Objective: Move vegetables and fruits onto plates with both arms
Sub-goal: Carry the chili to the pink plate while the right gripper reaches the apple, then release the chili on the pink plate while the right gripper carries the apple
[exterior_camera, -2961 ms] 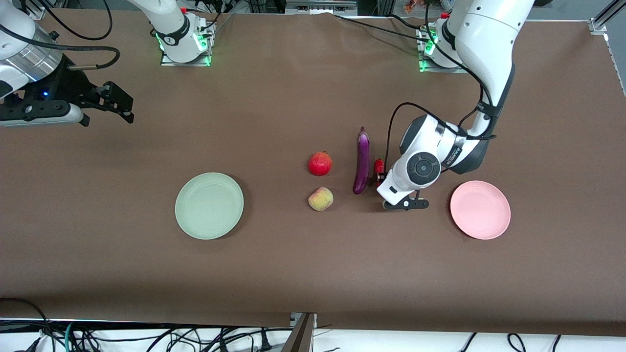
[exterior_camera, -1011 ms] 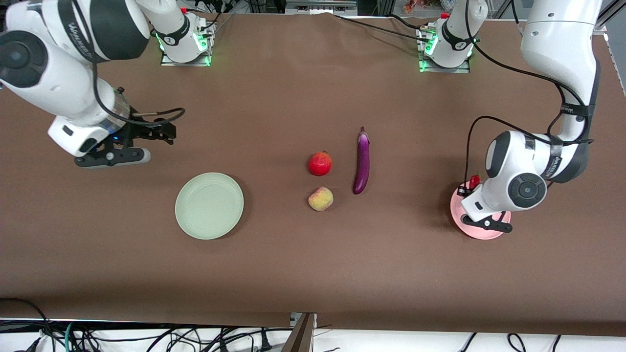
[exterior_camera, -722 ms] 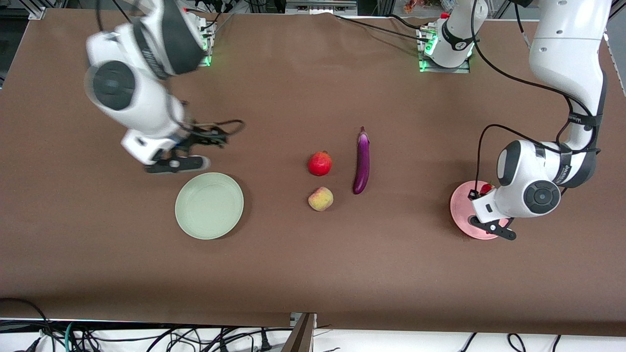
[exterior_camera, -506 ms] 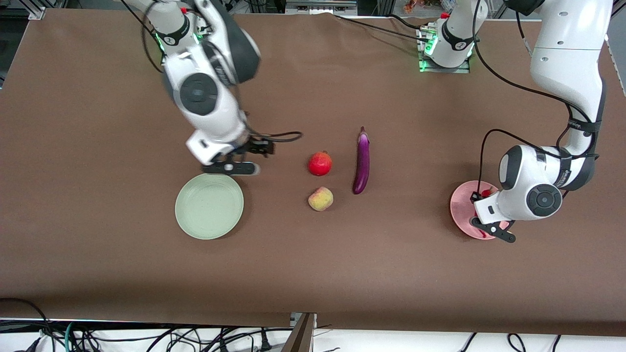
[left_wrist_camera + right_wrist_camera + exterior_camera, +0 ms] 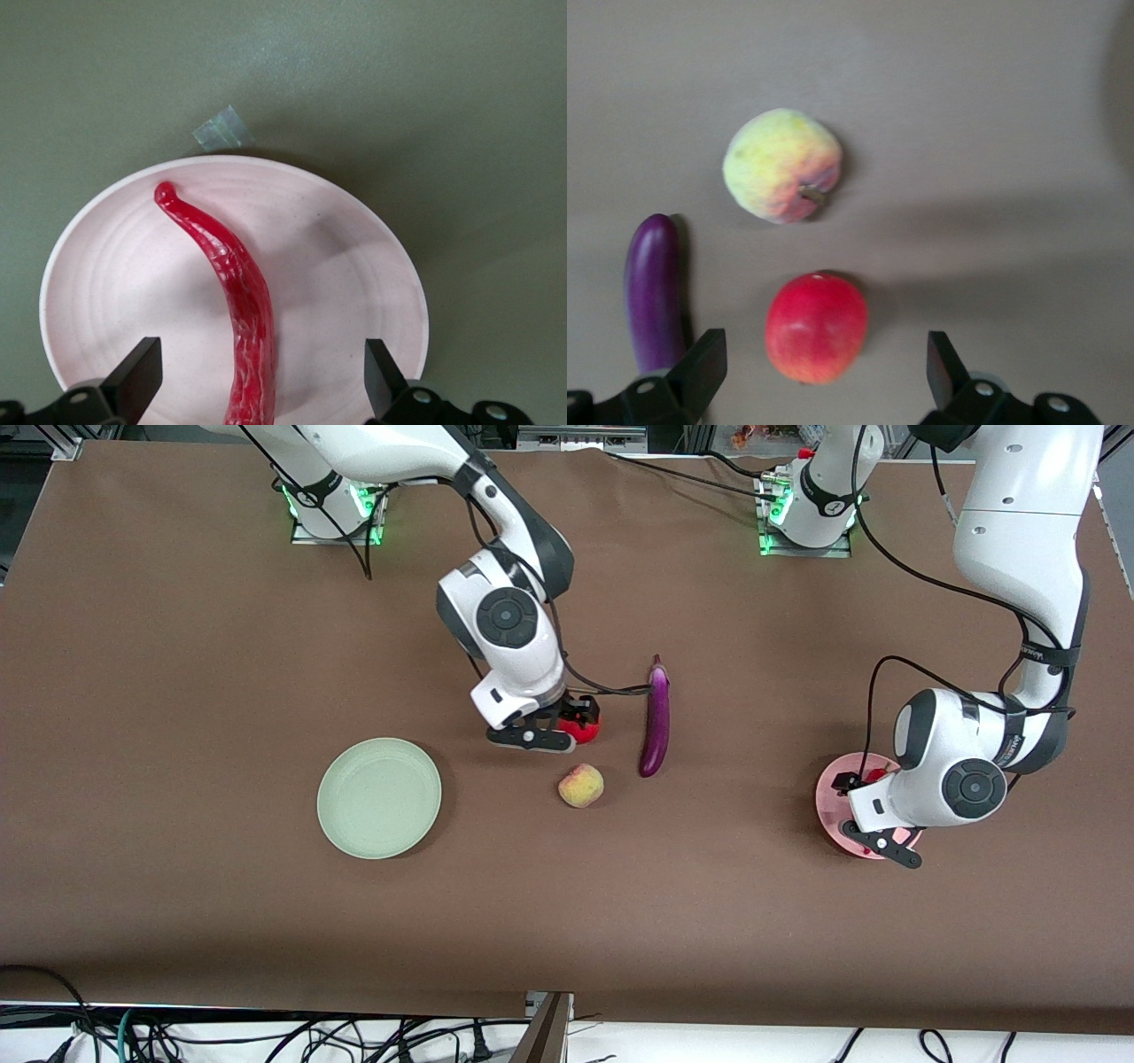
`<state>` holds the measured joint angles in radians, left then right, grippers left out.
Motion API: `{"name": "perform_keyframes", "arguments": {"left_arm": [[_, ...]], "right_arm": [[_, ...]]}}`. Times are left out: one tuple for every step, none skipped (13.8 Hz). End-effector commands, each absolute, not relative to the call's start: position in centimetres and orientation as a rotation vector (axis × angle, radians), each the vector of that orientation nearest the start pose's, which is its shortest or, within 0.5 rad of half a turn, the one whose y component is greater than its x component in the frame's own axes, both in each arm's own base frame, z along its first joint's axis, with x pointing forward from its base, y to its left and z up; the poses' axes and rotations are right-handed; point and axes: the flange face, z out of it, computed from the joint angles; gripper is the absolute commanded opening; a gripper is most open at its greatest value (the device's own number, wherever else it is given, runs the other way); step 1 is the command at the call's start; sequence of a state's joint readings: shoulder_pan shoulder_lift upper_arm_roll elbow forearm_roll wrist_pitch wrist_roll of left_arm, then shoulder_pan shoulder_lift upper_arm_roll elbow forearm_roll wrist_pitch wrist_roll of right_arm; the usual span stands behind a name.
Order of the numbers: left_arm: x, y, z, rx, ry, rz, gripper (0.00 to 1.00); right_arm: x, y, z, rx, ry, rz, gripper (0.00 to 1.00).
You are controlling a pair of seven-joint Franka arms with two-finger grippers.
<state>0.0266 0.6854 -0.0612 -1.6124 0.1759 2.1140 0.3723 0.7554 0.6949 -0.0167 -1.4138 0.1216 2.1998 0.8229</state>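
Observation:
My left gripper (image 5: 858, 784) hangs open over the pink plate (image 5: 831, 802). In the left wrist view the red chili pepper (image 5: 237, 292) lies on the pink plate (image 5: 354, 257), loose between the open fingers of the left gripper (image 5: 261, 382). My right gripper (image 5: 571, 717) is open, still high over the red fruit (image 5: 587, 730). In the right wrist view the right gripper (image 5: 822, 361) is still well above the red fruit (image 5: 816, 328). The peach (image 5: 581, 786) (image 5: 782, 166) lies nearer the front camera. The purple eggplant (image 5: 656, 717) (image 5: 654, 292) lies beside both fruits. The green plate (image 5: 379, 797) is empty.
The arm bases (image 5: 335, 509) (image 5: 802, 514) stand along the table edge farthest from the front camera. A small piece of tape (image 5: 221, 133) lies on the brown cloth beside the pink plate. Cables (image 5: 266, 1036) hang below the table edge nearest the front camera.
The left arm carried the chili from beside the eggplant to the pink plate and let it go. The right arm swung in from its end of the table to above the red fruit.

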Motion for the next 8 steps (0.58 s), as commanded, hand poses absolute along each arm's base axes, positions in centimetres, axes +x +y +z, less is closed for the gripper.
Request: {"name": "perform_keyframes", "arguments": {"left_arm": [[67.3, -1.7, 21.6, -2.948, 0.790, 0.328, 1.00], [67.3, -2.0, 21.7, -2.948, 0.798, 0.334, 1.00], [67.3, -2.0, 21.8, -2.949, 0.800, 0.334, 1.00], [67.2, -2.0, 21.9, -2.948, 0.803, 0.343, 1.00], [67.2, -2.8, 22.4, -2.949, 0.809, 0.340, 1.00], [67.1, -4.0, 22.8, -2.954, 0.824, 0.339, 1.00], [67.1, -4.2, 23.3, -2.953, 0.824, 0.339, 1.00], [66.8, -4.4, 23.4, -2.952, 0.826, 0.368, 1.00]], "right_arm": [[53.1, 52.5, 27.7, -2.979, 0.222, -0.025, 1.00], [52.5, 53.1, 26.5, -2.986, 0.207, -0.020, 1.00], [52.2, 53.4, 25.1, -2.997, 0.197, -0.016, 1.00], [51.5, 54.0, 23.9, -3.004, 0.176, -0.020, 1.00], [50.8, 54.6, 23.1, -3.004, 0.151, -0.031, 1.00], [50.5, 54.7, 22.3, -3.012, 0.144, -0.030, 1.00], [50.5, 54.6, 22.0, -3.024, 0.130, -0.038, 1.00], [50.5, 54.5, 21.8, -3.030, 0.124, -0.042, 1.00]]}}
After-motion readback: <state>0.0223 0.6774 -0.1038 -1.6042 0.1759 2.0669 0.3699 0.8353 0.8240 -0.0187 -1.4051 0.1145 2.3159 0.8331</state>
